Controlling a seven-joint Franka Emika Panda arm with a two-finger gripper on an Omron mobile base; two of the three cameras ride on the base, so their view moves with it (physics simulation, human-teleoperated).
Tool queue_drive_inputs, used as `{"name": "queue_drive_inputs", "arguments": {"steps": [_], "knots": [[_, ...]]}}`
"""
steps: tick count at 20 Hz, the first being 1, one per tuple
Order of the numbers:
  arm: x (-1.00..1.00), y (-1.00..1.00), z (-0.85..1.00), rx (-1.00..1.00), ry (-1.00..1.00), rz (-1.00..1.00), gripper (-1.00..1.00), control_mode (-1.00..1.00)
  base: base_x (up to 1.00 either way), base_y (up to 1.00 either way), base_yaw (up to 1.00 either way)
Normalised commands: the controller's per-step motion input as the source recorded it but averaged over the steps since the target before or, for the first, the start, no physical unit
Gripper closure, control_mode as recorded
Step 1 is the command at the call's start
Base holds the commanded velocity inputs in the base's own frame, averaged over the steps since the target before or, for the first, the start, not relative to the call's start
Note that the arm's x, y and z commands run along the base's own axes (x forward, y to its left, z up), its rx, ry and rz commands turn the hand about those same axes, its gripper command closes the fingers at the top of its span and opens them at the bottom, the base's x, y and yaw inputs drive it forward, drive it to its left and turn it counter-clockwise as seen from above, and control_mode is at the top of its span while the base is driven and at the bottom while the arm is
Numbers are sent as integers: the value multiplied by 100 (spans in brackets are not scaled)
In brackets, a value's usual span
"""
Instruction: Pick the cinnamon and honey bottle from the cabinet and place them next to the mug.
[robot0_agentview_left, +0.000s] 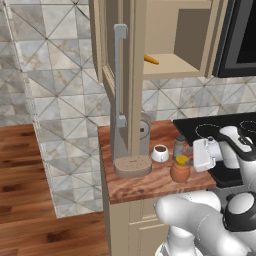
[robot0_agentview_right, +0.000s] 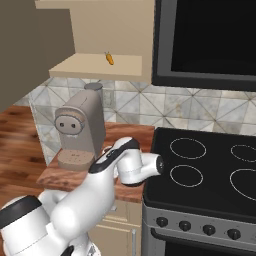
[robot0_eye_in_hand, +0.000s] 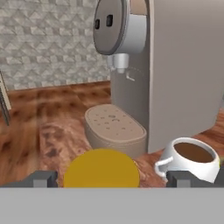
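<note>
Tiled kitchen wall, wooden desk (robot0_agentview_left: 150, 185) beside a black stove (robot0_agentview_right: 210, 175); above it the tan cabinet (robot0_agentview_left: 165, 62) stands with its door (robot0_agentview_left: 131, 75) swung out, long grey handle facing the left base camera. One thin orange pointed thing (robot0_agentview_left: 151, 60) lies on the cabinet shelf. On the desk, a grey coffee machine (robot0_agentview_right: 80, 127) with a round speckled base. The white mug (robot0_agentview_left: 160, 153), dark brown inside, sits just right of that base. The cinnamon (robot0_agentview_left: 179, 146) stands upright near the mug, toward the stove. The honey bottle (robot0_agentview_left: 180, 170) stands on the desk in front of the cinnamon, near the mug, yellow cap up. My claw (robot0_eye_in_hand: 111, 178) reaches toward it from the side with fingers spread wide: in the hand view the yellow cap sits between my two fingertips (robot0_eye_in_hand: 43, 178), with a gap on either side, nothing gripped. From the left base camera my hand is just right of the honey bottle, close against it.
</note>
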Motion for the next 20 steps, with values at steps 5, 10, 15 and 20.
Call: {"name": "queue_drive_inputs", "arguments": {"steps": [5,10,15,20], "knots": [[-4,0,32,0,-6,-5,-100,-100,0,0,0],[-33,0,45,1,-4,-5,-100,-100,0,0,0],[-60,0,68,2,0,-9,-100,-100,0,0,0],[-68,0,75,1,1,-14,-100,-100,0,0,0]]}}
